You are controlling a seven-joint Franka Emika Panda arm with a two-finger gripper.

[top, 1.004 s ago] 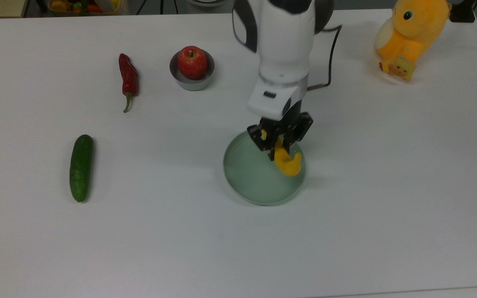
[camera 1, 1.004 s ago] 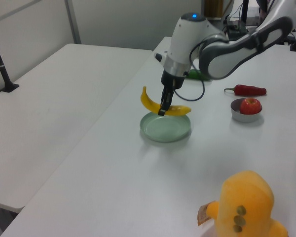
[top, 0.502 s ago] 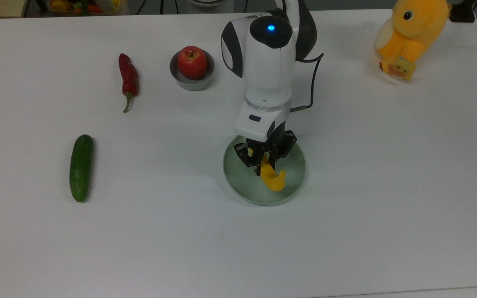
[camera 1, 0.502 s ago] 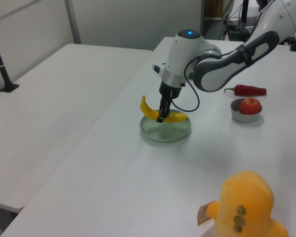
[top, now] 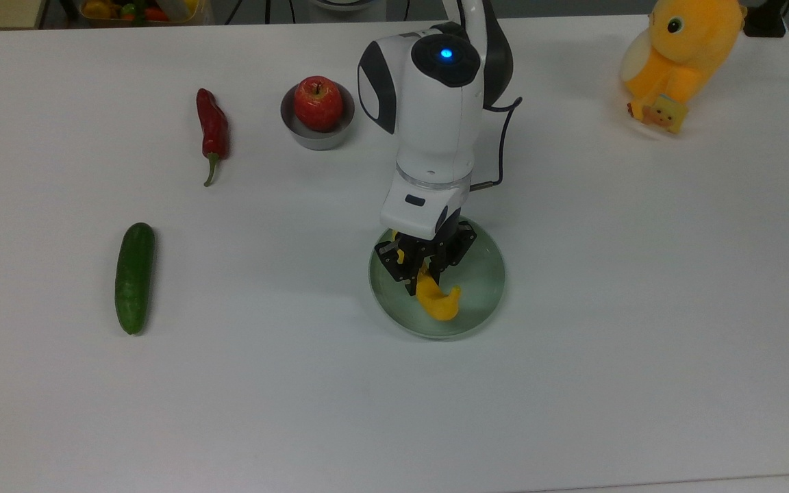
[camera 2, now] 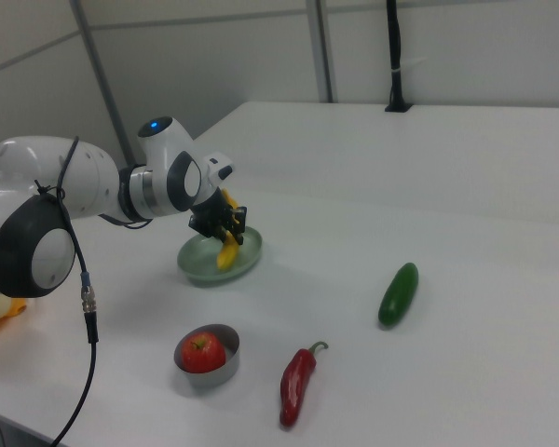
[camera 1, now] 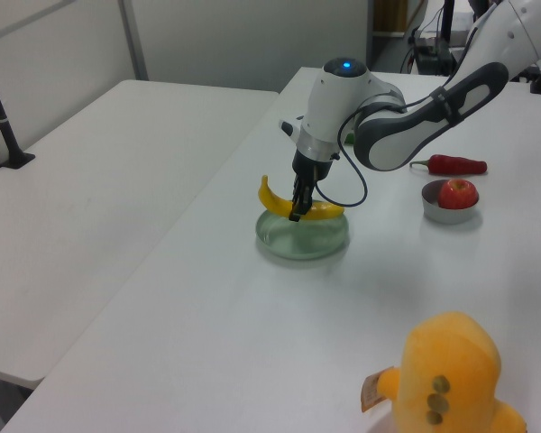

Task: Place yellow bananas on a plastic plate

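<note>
Yellow and curved, one banana (top: pixel 437 303) sits clamped between my gripper's (top: pixel 423 272) fingers (camera 1: pixel 295 213), directly over the one pale green plate (top: pixel 480 274); whether its low end touches the dish I cannot tell. On the white desk (top: pixel 641 342), well apart from the fingers, I count one cucumber (top: pixel 134 277), one red chilli (top: pixel 211 131), one apple (top: pixel 318 103) in one grey bowl (top: pixel 318 137), and one orange plush toy (top: pixel 682 58). Against a second ago, arm and banana have come lower and shifted toward the top view's left, further over the plate.
</note>
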